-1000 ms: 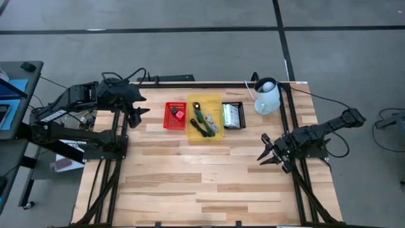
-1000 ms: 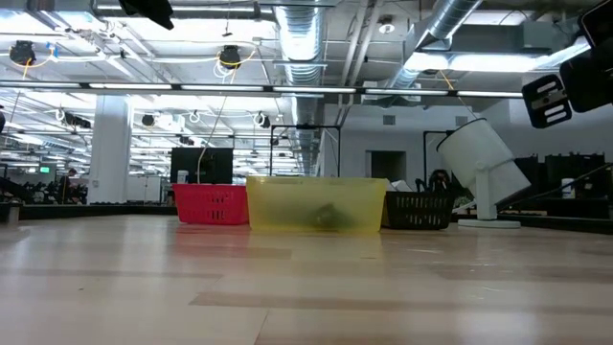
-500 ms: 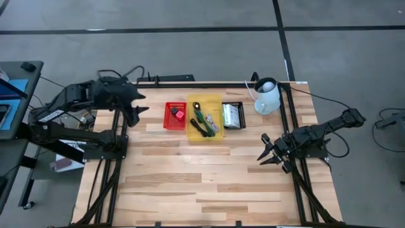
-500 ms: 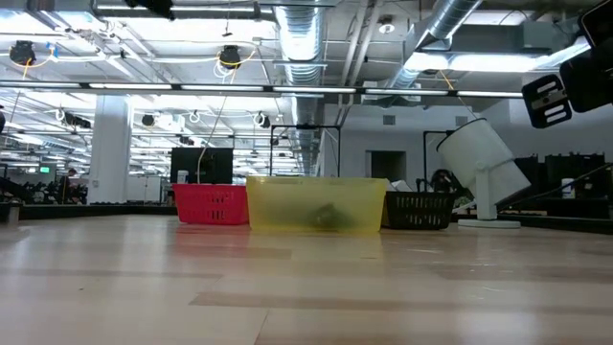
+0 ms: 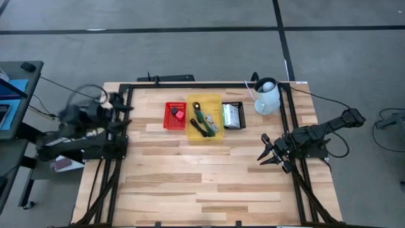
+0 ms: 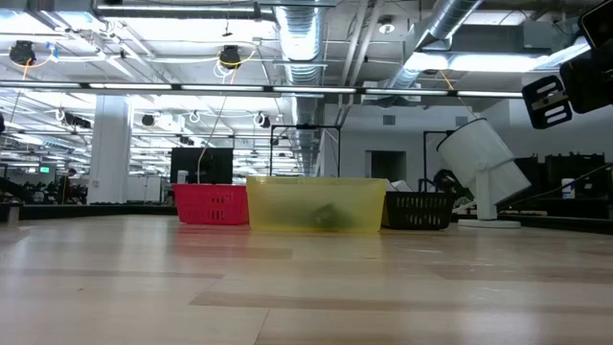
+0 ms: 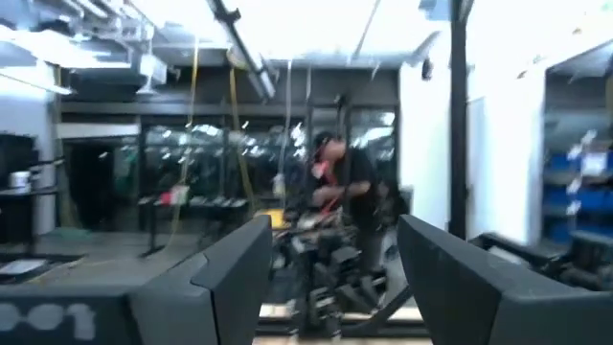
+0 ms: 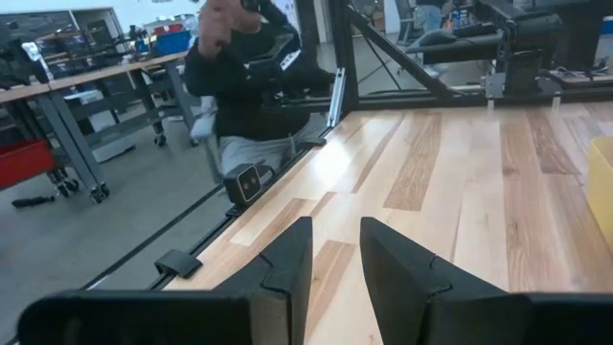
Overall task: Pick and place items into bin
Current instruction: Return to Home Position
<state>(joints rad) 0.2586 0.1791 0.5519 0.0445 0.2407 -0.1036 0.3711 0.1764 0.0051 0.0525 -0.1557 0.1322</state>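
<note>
We see the left arm (image 5: 82, 122) only as a blur left of the yellow bin (image 5: 205, 97), its contents (image 5: 202, 120) small but clear enough to sort.

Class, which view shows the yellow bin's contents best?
The high view: it looks down into the yellow bin, showing a green cable and black cables. The low view shows only its side wall; right wrist, a yellow sliver; left wrist, nothing.
</note>
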